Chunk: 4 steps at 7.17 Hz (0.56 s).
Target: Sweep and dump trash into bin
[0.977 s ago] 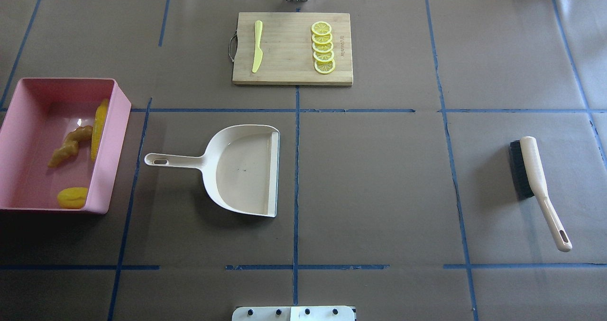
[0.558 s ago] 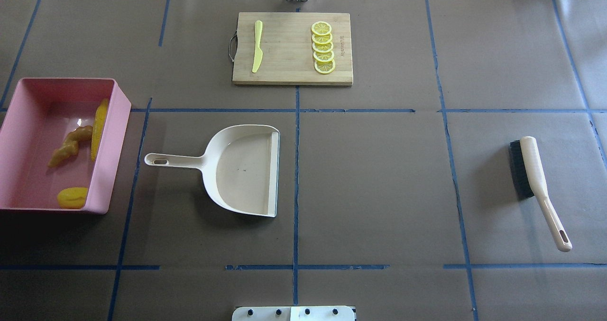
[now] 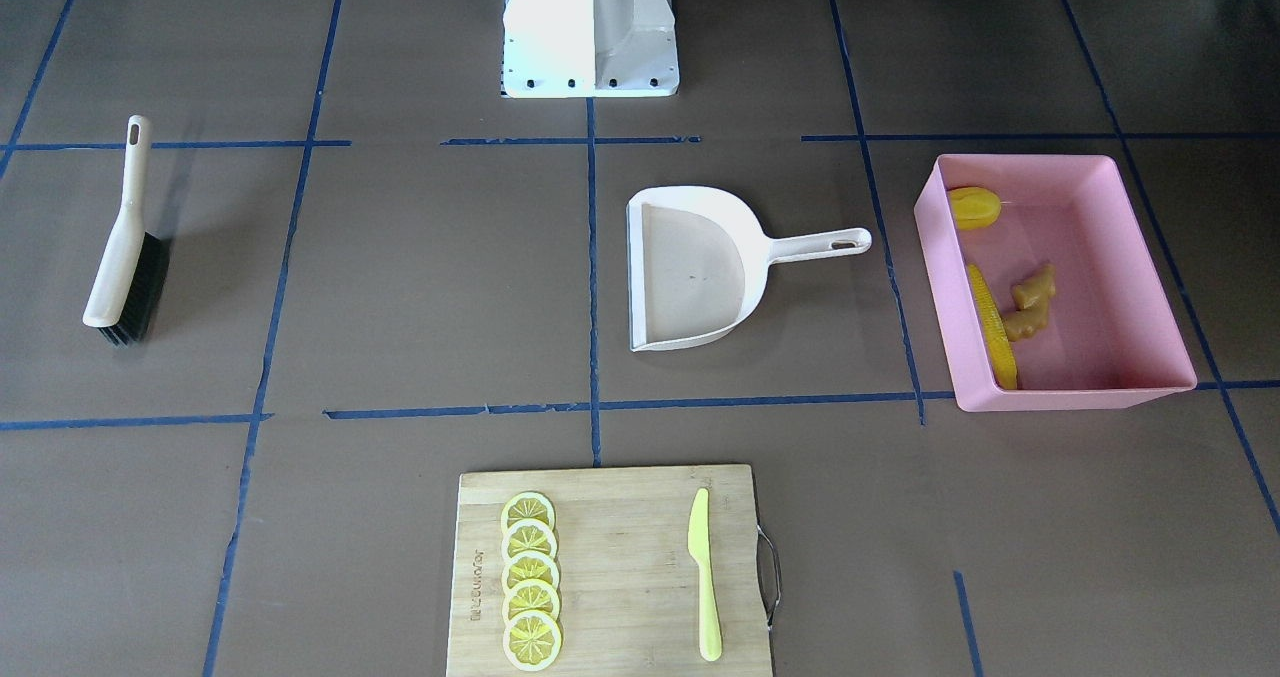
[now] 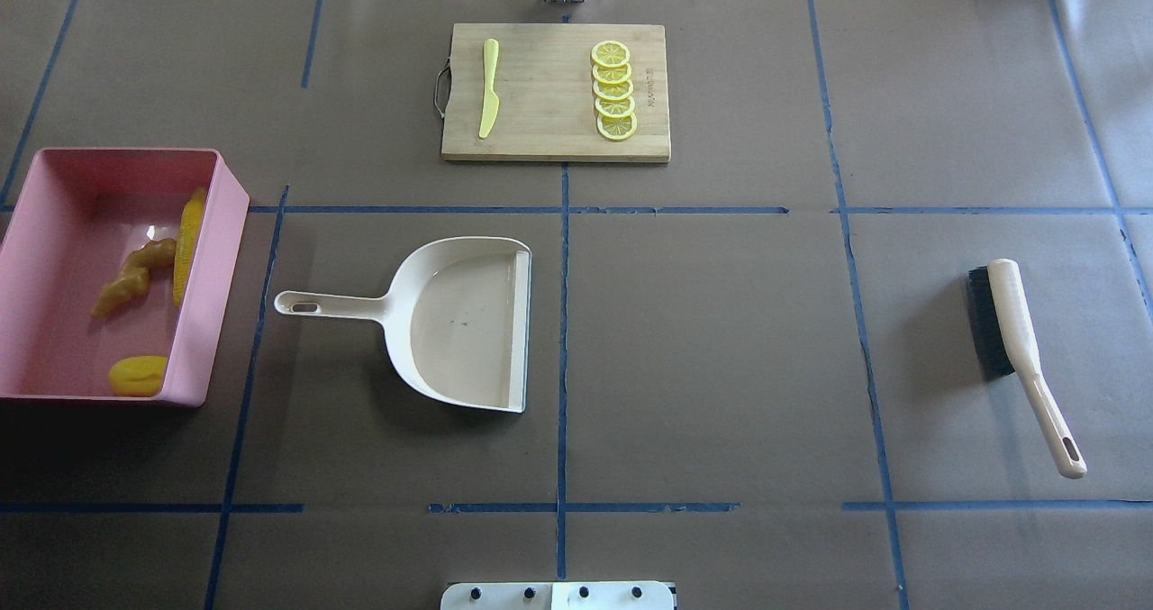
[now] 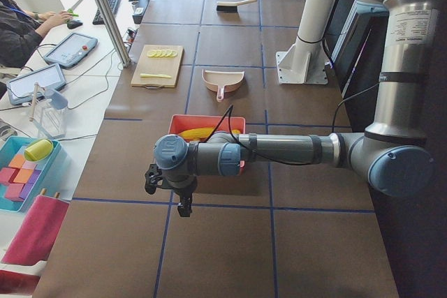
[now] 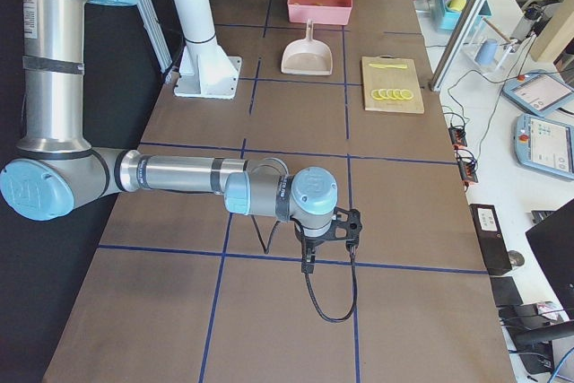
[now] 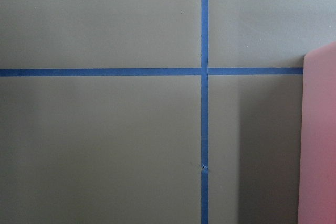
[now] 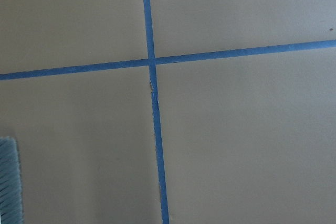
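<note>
Long yellow corn cob [image 4: 189,245], knobbly tan ginger root [image 4: 133,277] and lumpy yellow oval fruit [image 4: 138,376] are found inside the large pink plastic bin [image 4: 225,232], at 9 o'clock of the beige dustpan [image 4: 464,322]. No further sweep is judged necessary. The left gripper [image 5: 167,190] and right gripper [image 6: 327,239] are wide open.

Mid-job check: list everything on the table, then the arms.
bin: one, pink, robot's left.
corn cob: one, yellow, inside bin.
lumpy fruit: one, yellow, inside bin.
ginger root: one, tan, inside bin.
dustpan: one, beige, centre.
brush: one, beige, robot's right.
cutting board: one, wooden, far centre.
lemon slices: five, yellow, on cutting board.
knife: one, yellow-green, on cutting board.
left gripper: one, black, left of bin; open.
right gripper: one, black, right of brush; open.
</note>
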Each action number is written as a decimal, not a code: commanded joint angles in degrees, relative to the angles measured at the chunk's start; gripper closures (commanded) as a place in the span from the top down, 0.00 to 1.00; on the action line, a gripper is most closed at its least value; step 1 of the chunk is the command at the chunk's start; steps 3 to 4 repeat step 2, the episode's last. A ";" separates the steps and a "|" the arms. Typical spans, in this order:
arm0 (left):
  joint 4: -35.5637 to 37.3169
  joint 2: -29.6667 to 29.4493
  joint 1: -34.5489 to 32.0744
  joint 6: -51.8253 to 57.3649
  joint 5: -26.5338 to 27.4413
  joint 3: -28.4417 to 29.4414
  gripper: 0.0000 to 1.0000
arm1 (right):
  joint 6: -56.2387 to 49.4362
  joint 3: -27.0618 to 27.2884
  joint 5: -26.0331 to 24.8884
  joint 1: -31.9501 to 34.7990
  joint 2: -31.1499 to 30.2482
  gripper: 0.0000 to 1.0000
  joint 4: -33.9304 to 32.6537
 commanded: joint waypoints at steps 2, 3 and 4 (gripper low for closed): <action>-0.07 0.00 0.00 0.00 0.00 0.03 1.00 | 0.00 -0.09 0.15 0.00 0.00 1.00 0.00; -0.07 0.00 0.00 0.00 0.00 0.03 1.00 | 0.00 -0.09 0.15 0.00 0.00 1.00 0.00; -0.07 0.00 0.00 0.00 0.00 0.03 1.00 | 0.00 -0.09 0.15 0.00 0.00 1.00 0.00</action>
